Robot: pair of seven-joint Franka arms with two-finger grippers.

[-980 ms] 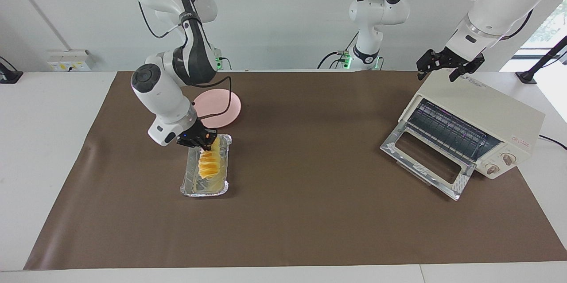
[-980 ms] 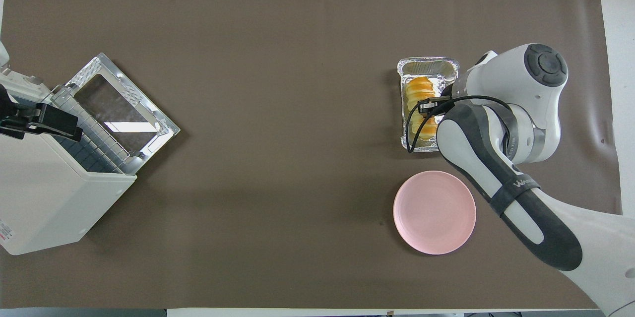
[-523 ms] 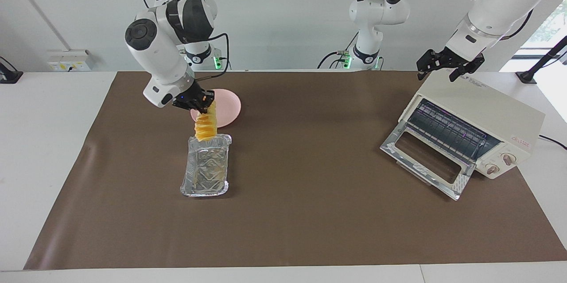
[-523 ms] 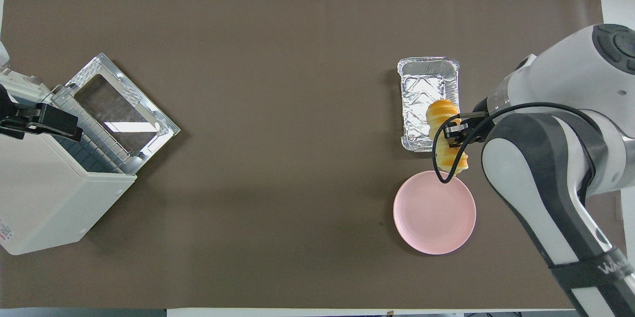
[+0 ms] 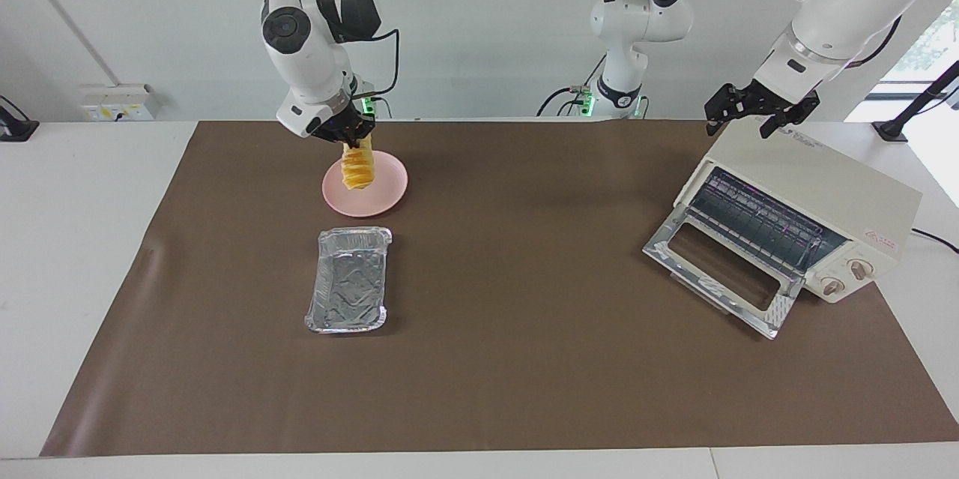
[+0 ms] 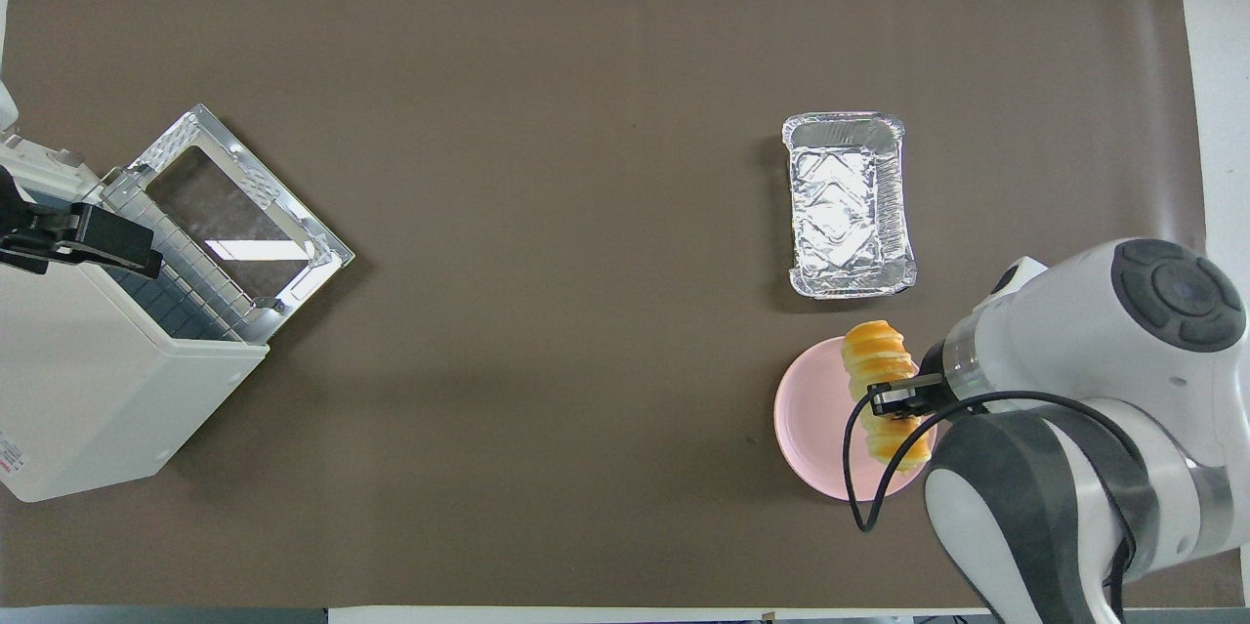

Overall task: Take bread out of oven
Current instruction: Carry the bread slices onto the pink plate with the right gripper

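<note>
Bread hung over a pink plate, oven door down

The right tool (image 5: 351, 136) pinched the ridged golden bread (image 5: 357, 168) above the pink plate (image 5: 386, 194), beside an empty foil tray (image 5: 349, 291) on the worktop (image 5: 524, 359). The left tool (image 5: 760, 115) hovered spread over the cream oven (image 5: 817, 194), whose small red label was unreadable.

The right gripper (image 5: 352, 140) hangs over the pink plate (image 5: 385, 187), clamped on the middle of the bread (image 5: 357, 169). The left gripper (image 5: 759, 119) waits, fingers spread, over the oven (image 5: 824, 194).

Bright, even light, sharp focus, soft shadows, glare on the oven (image 5: 794, 220) door.
</note>
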